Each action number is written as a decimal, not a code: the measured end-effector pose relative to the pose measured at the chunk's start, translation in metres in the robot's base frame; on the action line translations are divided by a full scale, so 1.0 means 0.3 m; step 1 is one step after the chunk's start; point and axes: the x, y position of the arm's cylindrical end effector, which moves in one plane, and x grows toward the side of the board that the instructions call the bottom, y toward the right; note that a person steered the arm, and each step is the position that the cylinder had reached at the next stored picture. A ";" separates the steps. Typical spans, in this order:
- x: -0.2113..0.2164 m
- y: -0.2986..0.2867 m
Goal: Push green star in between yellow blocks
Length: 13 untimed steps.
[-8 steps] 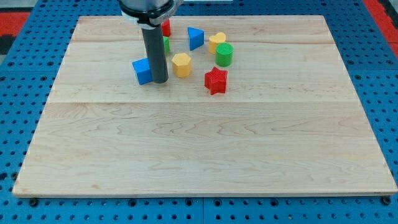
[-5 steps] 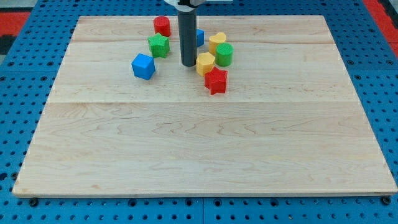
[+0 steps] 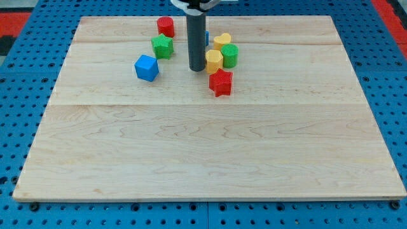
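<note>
The green star (image 3: 163, 46) lies near the view's top, left of my rod. My tip (image 3: 196, 68) rests on the board against the left side of the yellow hexagon block (image 3: 213, 61). A second yellow block (image 3: 222, 41) sits just above it, touching a green cylinder (image 3: 229, 56). The green star is about fifty pixels to the left of my tip, apart from it.
A red cylinder (image 3: 166, 26) stands above the green star. A blue cube (image 3: 146, 67) lies below-left of it. A red star (image 3: 220, 83) sits below the yellow hexagon. A blue block (image 3: 205, 38) is mostly hidden behind the rod.
My tip moved from beside the blue cube to the right and pushed the yellow hexagon right, up against the green cylinder. The green star came into sight.
</note>
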 end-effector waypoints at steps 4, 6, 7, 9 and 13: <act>-0.177 -0.429; -0.246 -0.399; -0.246 -0.355; -0.289 -0.340; -0.179 0.063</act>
